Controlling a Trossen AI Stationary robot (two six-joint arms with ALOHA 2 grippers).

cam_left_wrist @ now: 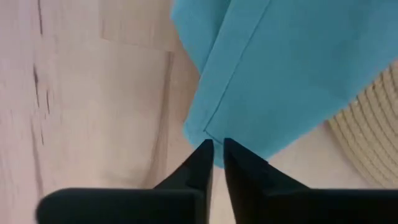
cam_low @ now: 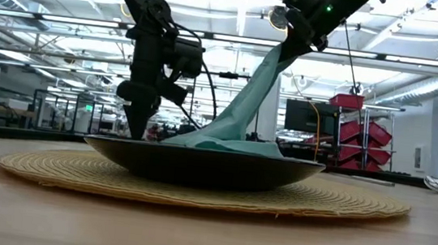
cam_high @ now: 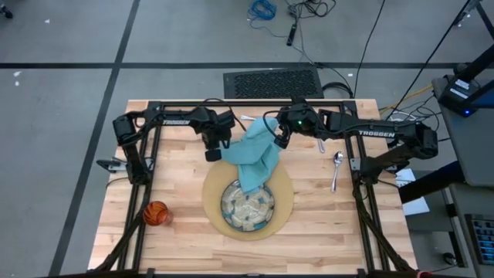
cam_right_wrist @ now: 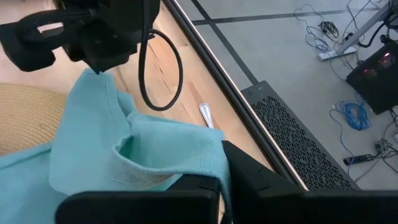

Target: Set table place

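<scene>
The right gripper (cam_high: 282, 137) is clenched on the upper edge of the light-blue napkin (cam_high: 256, 157) and holds it up above the far side of the table (cam_high: 185, 235); in the right wrist view the cloth (cam_right_wrist: 143, 155) bunches right against the two dark fingers. From there the napkin (cam_low: 240, 112) drapes down in a slanting sheet, and its lower end lies in the patterned plate (cam_high: 245, 205), which sits on the round tan mat (cam_high: 285, 202) near the middle of the table.

The left gripper (cam_high: 214, 153) hangs just left of the cloth, low over the wood at the mat's far-left edge. In the left wrist view its fingers (cam_left_wrist: 200, 167) stand nearly together, only a thin slit between them, with a corner of the napkin (cam_left_wrist: 273, 74) meeting their tips; whether that corner is actually pinched I cannot tell.

A spoon (cam_high: 336, 168) lies on the table to the right, well apart from the mat. The orange cup (cam_high: 157, 213) stands near the table's left edge.
</scene>
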